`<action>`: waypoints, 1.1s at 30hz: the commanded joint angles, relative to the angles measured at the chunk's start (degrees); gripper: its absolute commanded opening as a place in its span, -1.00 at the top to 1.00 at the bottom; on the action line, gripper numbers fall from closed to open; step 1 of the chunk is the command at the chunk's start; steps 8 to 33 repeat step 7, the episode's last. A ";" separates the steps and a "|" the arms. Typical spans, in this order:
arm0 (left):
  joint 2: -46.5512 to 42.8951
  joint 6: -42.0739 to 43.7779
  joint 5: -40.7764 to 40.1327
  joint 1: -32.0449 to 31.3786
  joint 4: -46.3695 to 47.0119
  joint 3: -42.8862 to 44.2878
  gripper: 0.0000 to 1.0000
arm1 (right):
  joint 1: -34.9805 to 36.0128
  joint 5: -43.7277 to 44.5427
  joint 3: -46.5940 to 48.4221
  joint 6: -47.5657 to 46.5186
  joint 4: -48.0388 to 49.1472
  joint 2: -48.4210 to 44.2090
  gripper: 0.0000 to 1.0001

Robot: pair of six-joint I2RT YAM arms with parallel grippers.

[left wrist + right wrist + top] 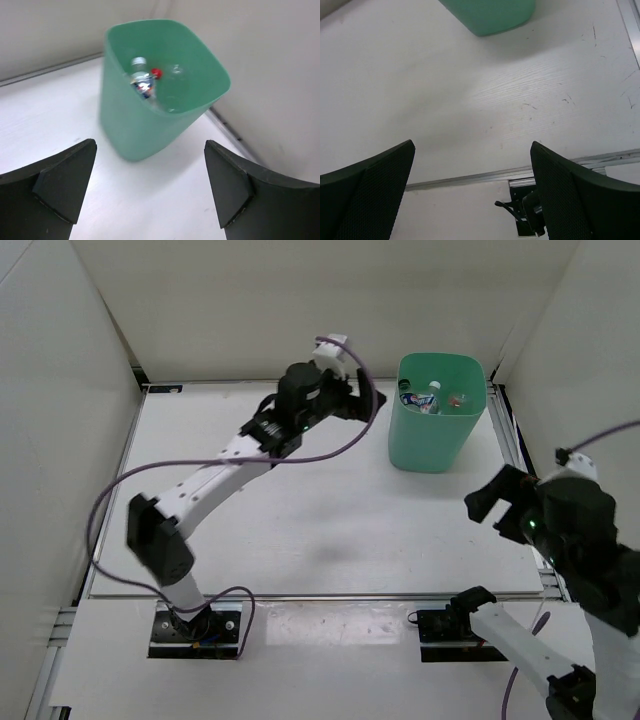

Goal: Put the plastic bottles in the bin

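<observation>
At the lower right of the top view, the right gripper hangs over the table, jaws wide apart, holding nothing. Further up, at upper centre, the left gripper is likewise spread and empty, near the bin. The plastic bottles lie inside the bin, at upper right. We judge them light, thin-walled and slick, denting under pressure; take hold across the labelled mid-body. A white cap and a red cap show. The third bottle shows a dark cap at the bin's left side.
</observation>
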 commanded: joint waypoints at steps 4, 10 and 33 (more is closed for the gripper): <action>-19.99 8.93 -19.40 1.35 -12.14 -18.85 -1.00 | 0.01 -8.51 1.54 -7.76 1.26 12.93 -1.00; -26.15 9.99 -27.83 1.96 -14.77 -26.33 -1.00 | 0.01 -9.66 -1.19 -9.44 5.21 12.33 -1.00; -26.15 9.99 -27.83 1.96 -14.77 -26.33 -1.00 | 0.01 -9.66 -1.19 -9.44 5.21 12.33 -1.00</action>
